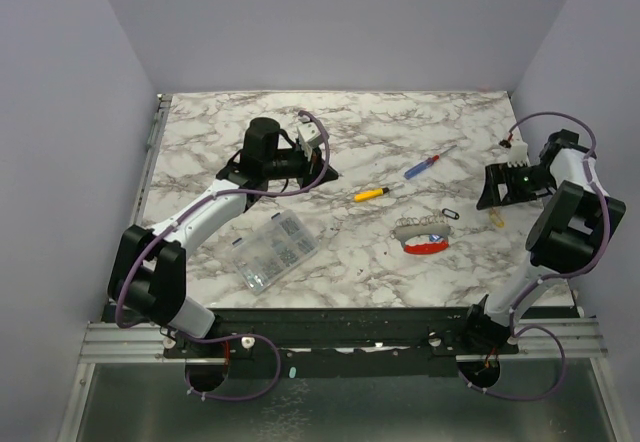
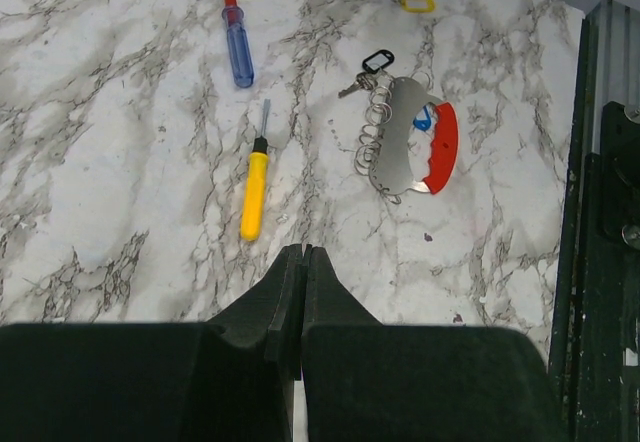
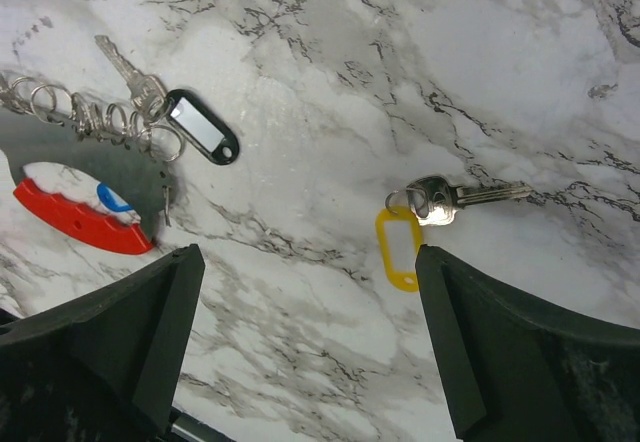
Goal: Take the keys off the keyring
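The keyring (image 1: 425, 241), a red curved band on a grey metal piece (image 2: 410, 147), lies flat on the marble right of centre. A row of small split rings runs along its edge. A key with a black tag (image 2: 377, 62) (image 3: 200, 127) hangs from those rings, and a blue tag (image 3: 112, 198) shows inside the red band. A key with a yellow tag (image 3: 398, 247) (image 1: 497, 217) lies loose on the table, apart from the keyring (image 3: 85, 217). My right gripper (image 3: 310, 262) (image 1: 490, 197) stands open just above it, holding nothing. My left gripper (image 2: 302, 252) (image 1: 328, 172) is shut and empty, far left of the keyring.
A yellow-handled screwdriver (image 1: 371, 193) (image 2: 255, 192) lies between my left gripper and the keyring, and a blue-and-red screwdriver lies behind the keyring. A clear compartment box (image 1: 277, 250) sits near the front left. The table's black front rail (image 2: 600, 212) runs some way in front of the keyring.
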Available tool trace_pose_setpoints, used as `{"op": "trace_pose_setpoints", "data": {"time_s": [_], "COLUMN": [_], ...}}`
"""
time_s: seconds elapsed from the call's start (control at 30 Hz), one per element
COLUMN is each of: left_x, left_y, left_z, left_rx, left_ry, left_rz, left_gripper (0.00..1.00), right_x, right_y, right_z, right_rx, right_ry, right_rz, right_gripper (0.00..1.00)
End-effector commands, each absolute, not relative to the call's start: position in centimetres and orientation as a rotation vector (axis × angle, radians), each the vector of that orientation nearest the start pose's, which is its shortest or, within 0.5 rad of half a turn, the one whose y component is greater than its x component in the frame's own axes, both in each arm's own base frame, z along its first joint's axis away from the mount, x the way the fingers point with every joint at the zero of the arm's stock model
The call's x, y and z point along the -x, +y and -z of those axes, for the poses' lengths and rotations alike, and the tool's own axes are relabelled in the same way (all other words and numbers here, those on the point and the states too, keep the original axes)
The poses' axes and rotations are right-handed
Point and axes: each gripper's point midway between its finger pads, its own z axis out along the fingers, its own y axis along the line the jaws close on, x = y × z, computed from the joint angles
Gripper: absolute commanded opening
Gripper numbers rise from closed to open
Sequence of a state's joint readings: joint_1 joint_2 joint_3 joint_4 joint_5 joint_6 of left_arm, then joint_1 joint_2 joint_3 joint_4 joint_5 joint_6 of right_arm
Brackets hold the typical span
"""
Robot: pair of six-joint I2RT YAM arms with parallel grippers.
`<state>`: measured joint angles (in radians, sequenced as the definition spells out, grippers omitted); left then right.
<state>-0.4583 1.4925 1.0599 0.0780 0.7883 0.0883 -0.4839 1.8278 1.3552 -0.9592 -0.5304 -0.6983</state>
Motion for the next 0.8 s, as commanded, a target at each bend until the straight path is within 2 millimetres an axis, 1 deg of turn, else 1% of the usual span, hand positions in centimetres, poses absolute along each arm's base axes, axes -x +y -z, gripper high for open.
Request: {"op": "trace_pose_setpoints", "data": {"time_s": [0.0, 0.07, 0.13, 0.23, 0.3, 0.37, 0.4, 0.47, 0.53, 0.6, 0.7, 0.77], "left_x": [-33.2, -33.4, -33.9, -34.6, -35.3, -36.1, -36.5, -37.1, -37.4, -37.5, -37.1, -37.0], "left_y": [-29.6, -29.5, -29.3, -28.6, -27.9, -27.2, -26.8, -25.9, -25.1, -24.6, -24.2, -24.0], "left_z": [-22.9, -22.9, -22.7, -21.9, -21.7, -21.6, -21.4, -21.2, -21.0, -20.7, -20.3, -20.1], "left_rx": [-1.012, -1.006, -0.993, -0.981, -0.953, -0.93, -0.918, -0.895, -0.884, -0.883, -0.886, -0.88], "left_ry": [1.643, 1.661, 1.699, 1.775, 1.814, 1.847, 1.864, 1.889, 1.906, 1.913, 1.921, 1.931], "left_rz": [0.966, 0.966, 0.96, 0.968, 0.979, 0.974, 0.97, 0.962, 0.948, 0.934, 0.916, 0.907], "left_gripper": [0.0, 0.01, 0.05, 0.1, 0.16, 0.25, 0.3, 0.39, 0.49, 0.58, 0.73, 0.75], "right_x": [-32.6, -32.6, -32.7, -32.9, -33.0, -32.9, -32.6, -31.8, -30.7, -29.7, -28.7, -28.1], "right_y": [-8.8, -8.2, -7.4, -6.1, -5.0, -3.9, -3.3, -2.1, -1.1, -0.5, 0.4, 0.9], "right_z": [-10.2, -11.3, -12.4, -13.9, -14.7, -15.4, -15.4, -14.6, -13.0, -11.1, -9.2, -7.9], "right_rx": [0.386, 0.394, 0.407, 0.437, 0.467, 0.497, 0.525, 0.579, 0.644, 0.702, 0.736, 0.741], "right_ry": [2.591, 2.561, 2.529, 2.485, 2.456, 2.429, 2.426, 2.448, 2.49, 2.542, 2.579, 2.618], "right_rz": [-0.544, -0.566, -0.607, -0.651, -0.681, -0.716, -0.731, -0.742, -0.734, -0.705, -0.726, -0.752], "right_gripper": [0.98, 0.98, 0.98, 0.98, 0.98, 0.98, 0.98, 0.97, 0.96, 0.95, 0.94, 0.93]}}
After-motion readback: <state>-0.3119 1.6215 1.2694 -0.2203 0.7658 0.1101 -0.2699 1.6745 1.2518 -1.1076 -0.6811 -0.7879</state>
